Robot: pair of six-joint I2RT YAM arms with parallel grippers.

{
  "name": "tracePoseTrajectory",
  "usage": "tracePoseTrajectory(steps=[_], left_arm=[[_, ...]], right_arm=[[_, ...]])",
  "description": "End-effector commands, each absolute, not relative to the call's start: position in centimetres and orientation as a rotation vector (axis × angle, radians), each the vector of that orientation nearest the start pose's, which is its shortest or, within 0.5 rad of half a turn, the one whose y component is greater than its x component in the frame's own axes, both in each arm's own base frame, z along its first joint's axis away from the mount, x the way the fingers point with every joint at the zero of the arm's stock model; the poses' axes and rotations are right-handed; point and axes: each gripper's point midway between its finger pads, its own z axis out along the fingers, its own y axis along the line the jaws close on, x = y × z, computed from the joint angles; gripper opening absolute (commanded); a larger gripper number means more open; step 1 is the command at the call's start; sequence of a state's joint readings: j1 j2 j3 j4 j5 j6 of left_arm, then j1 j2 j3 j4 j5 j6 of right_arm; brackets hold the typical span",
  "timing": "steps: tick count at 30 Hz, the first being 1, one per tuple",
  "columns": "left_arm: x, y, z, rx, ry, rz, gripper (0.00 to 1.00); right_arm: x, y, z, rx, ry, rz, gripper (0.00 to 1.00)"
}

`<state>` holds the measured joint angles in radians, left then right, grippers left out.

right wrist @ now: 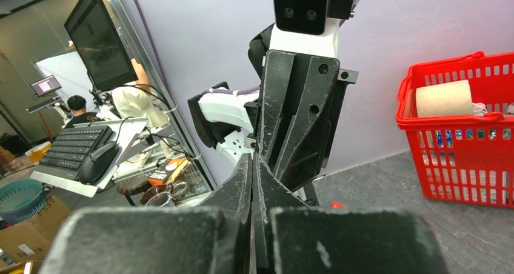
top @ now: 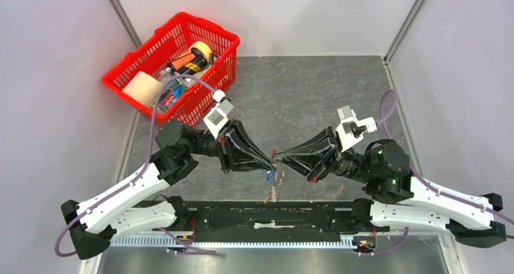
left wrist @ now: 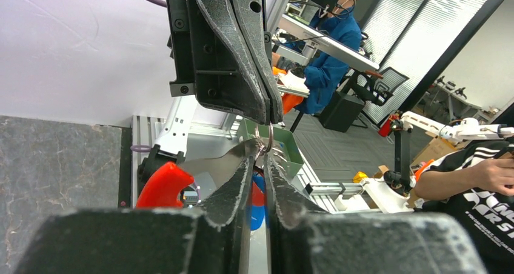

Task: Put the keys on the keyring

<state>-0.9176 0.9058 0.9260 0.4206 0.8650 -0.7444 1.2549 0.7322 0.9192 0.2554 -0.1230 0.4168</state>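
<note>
Over the middle of the table (top: 315, 92), the left gripper (top: 270, 160) clamps its jaws on the keyring (top: 276, 188), which dangles toward 6 o'clock with the blue key (top: 269, 176). The right gripper (top: 278, 159) meets it tip to tip, jaws closed, hold unclear.

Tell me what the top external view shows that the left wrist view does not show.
Only the top external view shows the red basket. Only the left wrist view shows a thin wire loop between the tips and a person in blue behind. Both show the left gripper and right gripper meeting tip to tip, each shut.
</note>
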Motion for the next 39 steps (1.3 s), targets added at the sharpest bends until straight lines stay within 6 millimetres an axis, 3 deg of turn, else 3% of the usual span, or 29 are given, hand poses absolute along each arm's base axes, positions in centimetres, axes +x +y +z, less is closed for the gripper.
tracePoseTrajectory(steps=[1, 10, 26, 39], left_arm=[[3.7, -29.6, 43.9, 1.018, 1.139, -1.855, 0.22], [3.8, -29.1, 45.2, 0.996, 1.110, -1.811, 0.35], [4.4, -29.1, 46.6, 0.950, 1.059, -1.785, 0.36], [4.4, -28.9, 47.6, 0.930, 1.022, -1.777, 0.36]], right_arm=[[4.6, 27.2, 50.5, -0.572, 0.970, 1.593, 0.00], [5.1, 27.1, 50.1, -0.547, 0.995, 1.579, 0.00], [5.2, 27.5, 49.5, -0.528, 1.018, 1.602, 0.00], [6.5, 27.9, 48.6, -0.444, 1.063, 1.602, 0.00]])
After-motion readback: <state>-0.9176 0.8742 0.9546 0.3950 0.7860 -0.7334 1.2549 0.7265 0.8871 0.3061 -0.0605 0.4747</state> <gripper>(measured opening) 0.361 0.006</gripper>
